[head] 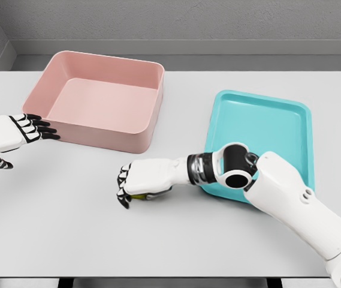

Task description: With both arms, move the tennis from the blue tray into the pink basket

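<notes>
I see my right hand (139,185) clenched on the tennis ball (141,195) (barely visible) before the pink basket (101,138); left hand (33,128) released beside it.

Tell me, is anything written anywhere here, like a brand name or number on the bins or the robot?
None: no text, label or number is readable on the pink basket, the blue tray, the table or either robot hand, left or right.

On the table (68,228), a basket (101,105) sits at the back left and a tray (260,129) to its right (apart). The right hand (143,183) lies in front, between them; the left hand (29,129) is beside the basket's left wall.
</notes>
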`<state>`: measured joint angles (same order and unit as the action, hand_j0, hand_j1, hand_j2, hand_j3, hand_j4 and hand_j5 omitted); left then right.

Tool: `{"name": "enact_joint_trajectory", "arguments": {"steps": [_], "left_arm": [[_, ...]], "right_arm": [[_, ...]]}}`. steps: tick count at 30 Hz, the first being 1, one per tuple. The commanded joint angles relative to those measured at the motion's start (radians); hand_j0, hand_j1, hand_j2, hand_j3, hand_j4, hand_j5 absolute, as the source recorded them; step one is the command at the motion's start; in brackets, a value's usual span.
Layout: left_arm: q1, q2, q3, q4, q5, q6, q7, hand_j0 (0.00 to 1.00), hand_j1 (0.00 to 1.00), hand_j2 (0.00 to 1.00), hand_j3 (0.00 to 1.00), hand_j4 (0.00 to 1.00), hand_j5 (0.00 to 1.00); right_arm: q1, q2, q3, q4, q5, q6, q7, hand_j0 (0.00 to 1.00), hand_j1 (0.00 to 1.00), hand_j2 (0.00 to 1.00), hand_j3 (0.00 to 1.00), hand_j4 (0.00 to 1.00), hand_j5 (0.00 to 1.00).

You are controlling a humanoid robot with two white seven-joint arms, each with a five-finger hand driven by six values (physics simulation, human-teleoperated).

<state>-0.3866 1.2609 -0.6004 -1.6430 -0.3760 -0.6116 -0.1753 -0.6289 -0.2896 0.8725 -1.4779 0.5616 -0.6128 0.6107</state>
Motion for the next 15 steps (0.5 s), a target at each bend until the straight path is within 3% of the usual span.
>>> {"name": "enact_joint_trajectory", "arguments": {"steps": [1,3,6,9,15], "left_arm": [[0.000,0.002,0.001,0.000,0.006,0.001,0.000,1.00,1.00,1.00,1.00,1.00,1.00],[0.000,0.002,0.001,0.000,0.006,0.001,0.000,1.00,1.00,1.00,1.00,1.00,1.00],[0.000,0.002,0.001,0.000,0.006,0.001,0.000,1.00,1.00,1.00,1.00,1.00,1.00],[0.002,0.002,0.001,0.000,0.006,0.001,0.000,1.00,1.00,1.00,1.00,1.00,1.00],[0.002,0.002,0.001,0.000,0.006,0.001,0.000,1.00,1.00,1.00,1.00,1.00,1.00]], "right_arm": [[0.000,0.001,0.000,0.002,0.000,0.002,0.000,0.72,0.72,0.72,0.72,0.72,0.72],[0.002,0.001,-0.001,0.002,0.014,0.002,0.000,0.86,0.86,0.86,0.86,0.86,0.86],[0.002,0.001,-0.001,-0.001,0.017,0.002,0.000,0.93,0.93,0.93,0.93,0.93,0.93],[0.002,0.001,-0.003,-0.002,0.017,0.002,0.000,0.99,0.99,0.99,0.99,0.99,0.99],[-0.002,-0.031,-0.018,-0.047,0.032,0.002,0.000,1.00,1.00,1.00,1.00,1.00,1.00]]}}
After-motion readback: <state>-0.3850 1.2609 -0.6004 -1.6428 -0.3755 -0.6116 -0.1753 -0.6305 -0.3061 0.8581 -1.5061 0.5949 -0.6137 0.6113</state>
